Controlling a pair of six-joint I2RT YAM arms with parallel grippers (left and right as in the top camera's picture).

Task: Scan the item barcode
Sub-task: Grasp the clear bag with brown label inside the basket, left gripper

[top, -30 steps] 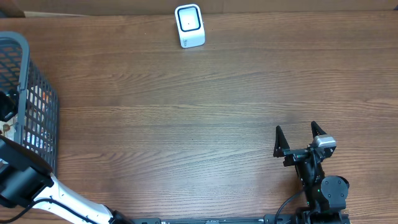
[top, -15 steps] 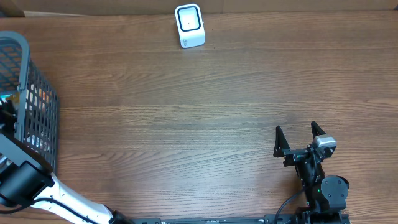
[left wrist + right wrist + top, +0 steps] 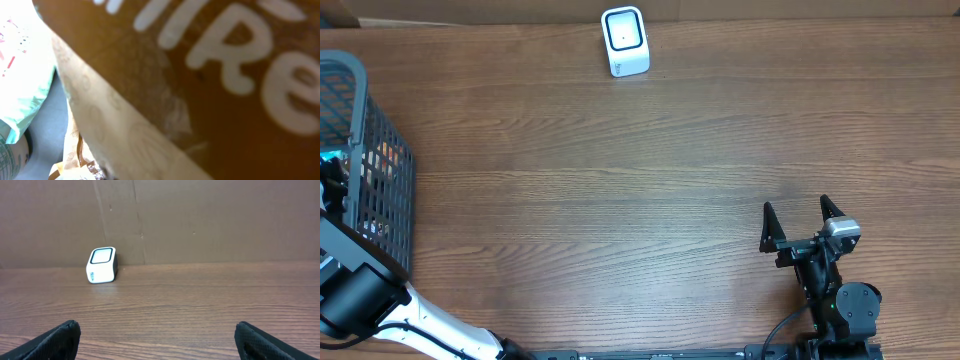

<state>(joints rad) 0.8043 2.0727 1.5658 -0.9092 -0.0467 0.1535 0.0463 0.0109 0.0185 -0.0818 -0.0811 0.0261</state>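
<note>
Left wrist view gives you what the overhead cannot: a brown packet [image 3: 210, 85] with large white lettering fills nearly the whole frame, pressed right up against the left gripper's camera. A mint-green packet [image 3: 22, 75] lies just off to that gripper's left. None of its fingers show here. The jaws are closed together, but you cannot tell whether they pinch the packet.

From overhead, you see only where this happens: the left gripper [image 3: 328, 190] is down inside the grey mesh basket [image 3: 360, 90] at the frame's edge, mostly cut off.

Your right gripper [image 3: 804, 222] hovers over the wooden table [image 3: 620, 200] with its jaws spread wide and nothing between them. The white scanner [image 3: 102, 265] stands well ahead of it, to its left, upright against the back wall.
</note>
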